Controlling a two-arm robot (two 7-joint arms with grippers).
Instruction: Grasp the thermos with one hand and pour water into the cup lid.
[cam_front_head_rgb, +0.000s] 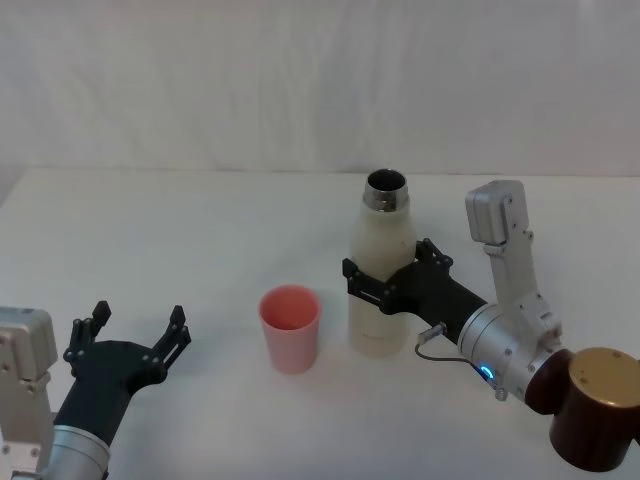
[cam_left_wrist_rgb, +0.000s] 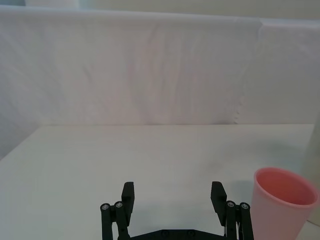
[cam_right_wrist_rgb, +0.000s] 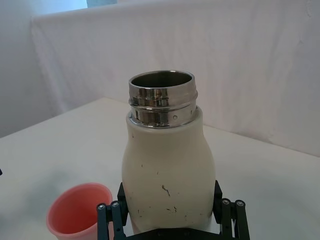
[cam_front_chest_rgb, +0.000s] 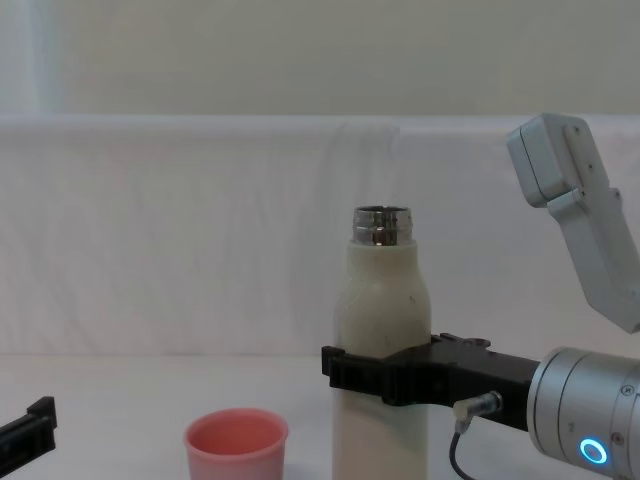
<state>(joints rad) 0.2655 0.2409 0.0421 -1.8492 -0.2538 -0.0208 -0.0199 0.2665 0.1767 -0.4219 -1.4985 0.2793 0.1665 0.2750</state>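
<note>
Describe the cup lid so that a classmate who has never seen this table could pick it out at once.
Start at the white table and find the tall cream thermos standing near its middle, with the right gripper around its body. On the robot's left of it, apart from it, stands the cup lid. It is small, salmon-pink, upright and open-topped, and much shorter than the thermos.

Thermos (cam_right_wrist_rgb: 167, 170) base cut off in right wrist view; water level inside unreadable; cup lid (cam_left_wrist_rgb: 281, 202) partly cropped.

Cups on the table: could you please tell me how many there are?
1. The cup lid stands upright on the table, just to the robot's left of the thermos, which the right gripper holds. None seems hidden.
</note>
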